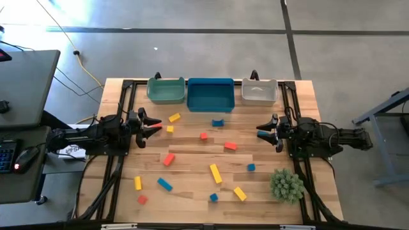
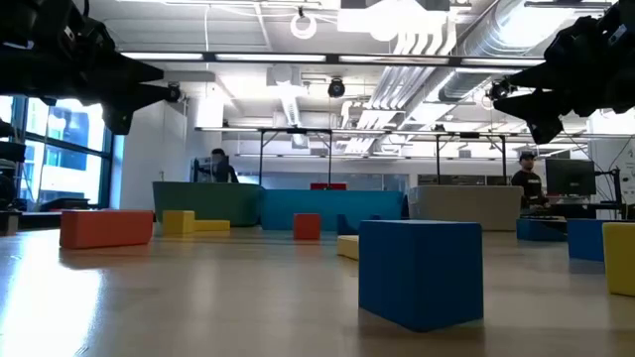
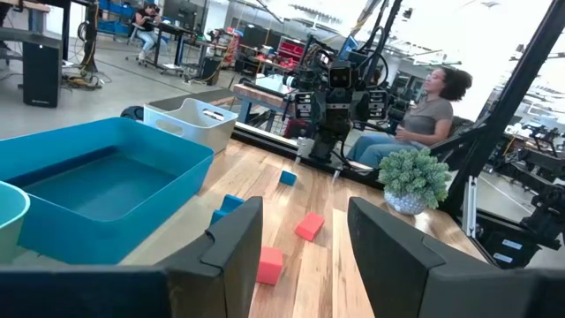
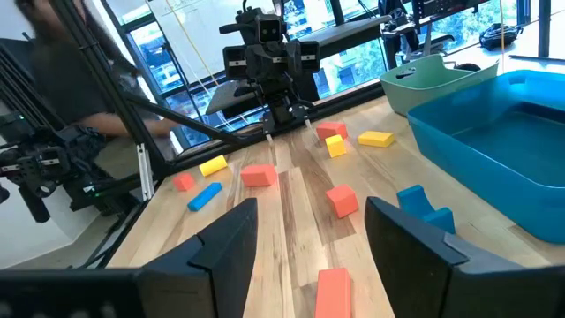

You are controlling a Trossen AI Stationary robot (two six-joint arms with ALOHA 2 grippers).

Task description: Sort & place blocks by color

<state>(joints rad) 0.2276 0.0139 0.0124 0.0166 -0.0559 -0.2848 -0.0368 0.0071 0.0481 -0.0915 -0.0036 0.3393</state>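
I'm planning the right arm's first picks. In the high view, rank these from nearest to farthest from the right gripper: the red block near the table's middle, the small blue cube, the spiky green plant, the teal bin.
From the right gripper:
1. Small blue cube, on the near side, toward the front edge.
2. Red block, toward the table's middle; too close to call against the cube.
3. Spiky green plant, front right corner.
4. Teal bin, back left.

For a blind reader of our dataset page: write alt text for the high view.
Red, blue and yellow blocks lie scattered over a wooden table, with three empty bins, green, blue and white, along its far edge. The left gripper and right gripper hover open at either side, facing inward; a spiky green plant sits near the right arm.
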